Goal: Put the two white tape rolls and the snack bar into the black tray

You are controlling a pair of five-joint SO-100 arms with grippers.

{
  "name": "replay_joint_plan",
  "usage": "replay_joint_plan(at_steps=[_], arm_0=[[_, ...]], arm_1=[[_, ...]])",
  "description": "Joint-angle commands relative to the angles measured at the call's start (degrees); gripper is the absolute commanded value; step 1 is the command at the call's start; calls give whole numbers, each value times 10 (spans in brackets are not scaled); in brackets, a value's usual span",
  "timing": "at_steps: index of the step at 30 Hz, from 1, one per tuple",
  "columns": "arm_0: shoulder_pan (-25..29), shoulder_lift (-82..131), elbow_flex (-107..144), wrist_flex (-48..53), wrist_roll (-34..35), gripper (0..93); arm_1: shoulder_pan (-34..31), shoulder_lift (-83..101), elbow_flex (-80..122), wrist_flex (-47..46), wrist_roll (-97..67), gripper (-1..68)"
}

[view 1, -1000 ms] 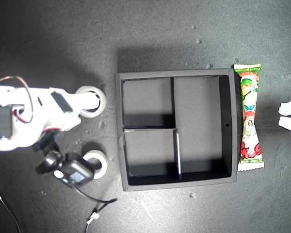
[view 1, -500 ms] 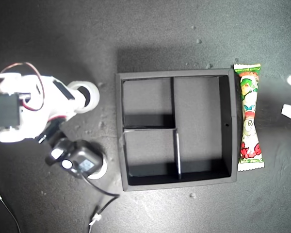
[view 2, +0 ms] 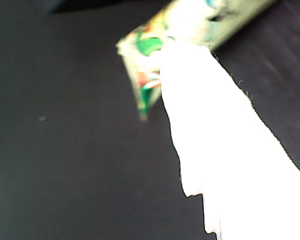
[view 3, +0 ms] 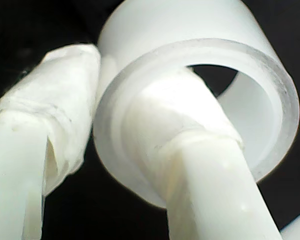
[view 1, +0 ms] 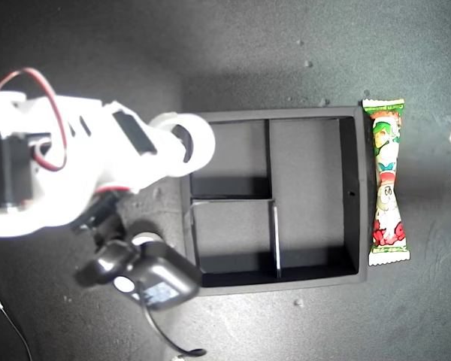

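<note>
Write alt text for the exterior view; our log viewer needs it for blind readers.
From above, my second gripper holds a white tape roll over the black tray's rim on the exterior view's left. The snack bar lies outside the tray's opposite wall, and another tape roll is mostly hidden under the arm.

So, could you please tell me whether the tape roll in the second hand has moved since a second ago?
Yes. The tape roll has travelled toward the exterior view's right and now overlaps the black tray's edge on that view's left, carried by my second hand.
</note>
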Motion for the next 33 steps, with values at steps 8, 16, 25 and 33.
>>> replay_joint_plan(at_steps=[8,16,25,33], arm_0=[[4,-133,-138,3,3,3],[32,-151,-141,4,-22,2],[46,-165,-146,9,-40,45],[50,-167,-153,21,-58,131]], arm_1=[[-88,-255,-134,71,-55,244],[-64,-459,-253,97,-130,239],[-29,-562,-303,92,-175,238],[-16,-591,-301,47,-175,188]])
